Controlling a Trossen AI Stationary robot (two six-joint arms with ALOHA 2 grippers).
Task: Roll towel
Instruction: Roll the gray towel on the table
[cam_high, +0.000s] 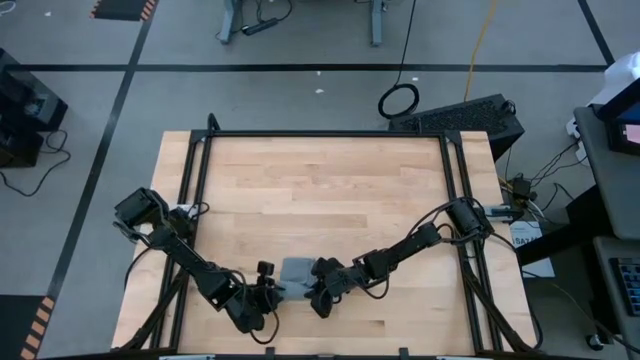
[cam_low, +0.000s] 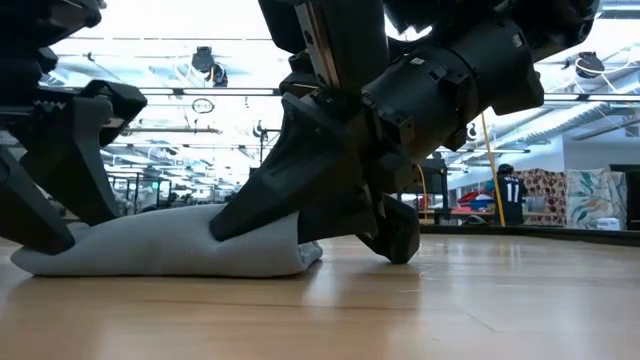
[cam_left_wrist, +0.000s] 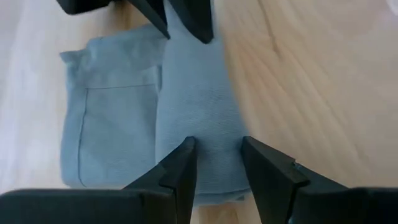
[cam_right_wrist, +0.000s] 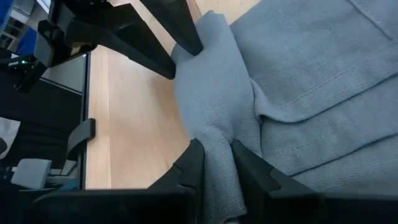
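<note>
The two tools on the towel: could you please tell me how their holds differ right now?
The right tool pinches a raised fold of the towel tightly between near-closed fingers; the left tool stands wider, fingers straddling the rolled part. They meet it from opposite ends. Both work the same rolled edge on the wooden table.

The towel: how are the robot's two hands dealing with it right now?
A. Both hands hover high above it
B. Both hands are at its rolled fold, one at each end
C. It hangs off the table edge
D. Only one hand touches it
B: the towel lies on the table, the left hand and right hand each straddling its rolled fold from opposite ends.
</note>
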